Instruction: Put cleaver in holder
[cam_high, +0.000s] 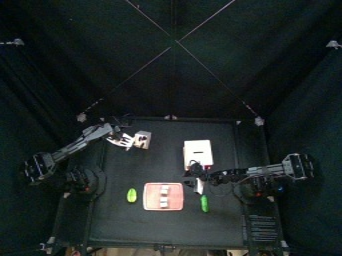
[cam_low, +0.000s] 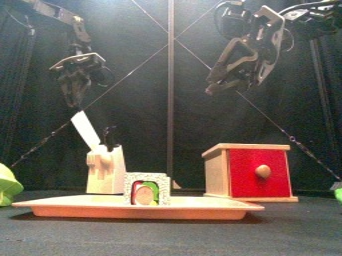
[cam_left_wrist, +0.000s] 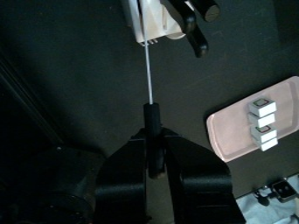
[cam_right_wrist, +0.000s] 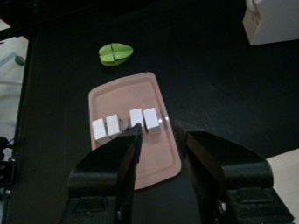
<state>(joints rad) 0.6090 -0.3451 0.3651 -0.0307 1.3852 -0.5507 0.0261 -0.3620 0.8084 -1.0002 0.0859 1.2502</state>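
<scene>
Left wrist view: left gripper (cam_left_wrist: 152, 156) jaws pinch the cleaver (cam_left_wrist: 149, 77) by its handle, blade edge-on, tip near the holder (cam_left_wrist: 158, 22). Insertion step; next needs slot alignment. Right gripper (cam_right_wrist: 158, 131) (idle, jaws spread) hovers just right of the tray (cam_right_wrist: 149, 87).

Table (cam_high: 107, 225) layout, top view, clock from table centre. Holder (cam_high: 135, 141) at 10, with the cleaver (cam_low: 86, 130) standing tilted in it and a dark handle beside it. Box (cam_high: 199, 152) at 2, well apart from the holder. Tray (cam_high: 164, 196) at 6 near the front edge, small blocks (cam_right_wrist: 128, 122) in a row on it. One oblong piece (cam_high: 132, 194) just left of the tray at 8, another (cam_high: 205, 203) just right at 5.
</scene>
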